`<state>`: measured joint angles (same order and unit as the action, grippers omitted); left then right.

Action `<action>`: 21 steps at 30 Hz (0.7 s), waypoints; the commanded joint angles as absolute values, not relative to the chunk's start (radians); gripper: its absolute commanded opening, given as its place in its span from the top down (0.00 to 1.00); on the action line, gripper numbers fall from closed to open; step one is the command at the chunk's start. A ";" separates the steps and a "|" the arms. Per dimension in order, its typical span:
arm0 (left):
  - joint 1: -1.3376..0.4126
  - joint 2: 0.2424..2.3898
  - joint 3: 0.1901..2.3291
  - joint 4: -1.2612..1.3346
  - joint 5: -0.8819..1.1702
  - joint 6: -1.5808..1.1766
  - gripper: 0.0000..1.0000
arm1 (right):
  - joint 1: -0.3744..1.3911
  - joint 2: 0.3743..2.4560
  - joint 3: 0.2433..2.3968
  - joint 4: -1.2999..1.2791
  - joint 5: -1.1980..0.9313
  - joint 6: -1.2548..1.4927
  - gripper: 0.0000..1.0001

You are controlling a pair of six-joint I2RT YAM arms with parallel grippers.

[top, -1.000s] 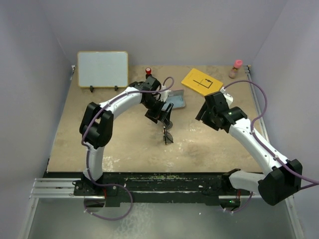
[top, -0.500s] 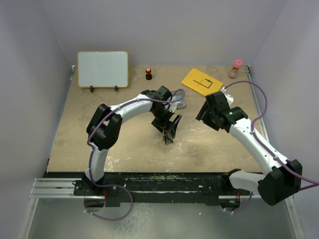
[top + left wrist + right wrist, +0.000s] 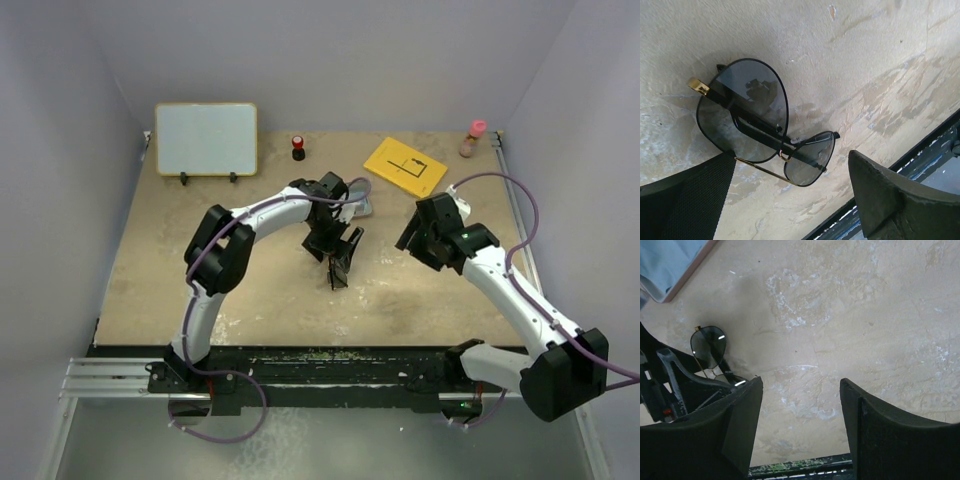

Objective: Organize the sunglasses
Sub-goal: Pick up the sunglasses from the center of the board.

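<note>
Thin dark wire and tinted lenses suggest the sunglasses (image 3: 765, 130), lying on the bench (image 3: 250, 290) just nearer than the case (image 3: 360, 209), are light, slippery and bendable, best pinched at the bridge by the wide-spread left jaws above them, while the right jaws hang spread, empty, right of the case.

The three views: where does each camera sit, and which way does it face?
Top external: above and behind the arms, looking down at the table; both arms show.
Left wrist: on the left arm, looking down at the sunglasses; left tool shows, open.
Right wrist: on the right arm, looking down at the table; right tool shows, open.
Shared: both wrist views show the sunglasses.
</note>
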<state>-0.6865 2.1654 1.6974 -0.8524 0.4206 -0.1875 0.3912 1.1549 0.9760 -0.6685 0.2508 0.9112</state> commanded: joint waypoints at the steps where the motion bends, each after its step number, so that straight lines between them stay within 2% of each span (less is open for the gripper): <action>1: -0.686 2.169 1.756 -0.866 0.390 -0.232 0.04 | 0.385 1.139 0.951 -0.650 0.233 0.935 0.33; 4: -0.697 2.168 1.759 -0.871 0.357 -0.254 0.04 | 0.385 1.132 0.934 -0.640 0.232 0.941 0.33; 13: -0.789 2.153 1.764 -0.912 0.088 -0.378 0.04 | 0.383 1.140 0.912 -0.620 0.228 0.946 0.34; 21: -0.802 2.137 1.825 -0.934 0.006 -0.466 0.04 | 0.382 1.143 0.880 -0.594 0.210 0.953 0.34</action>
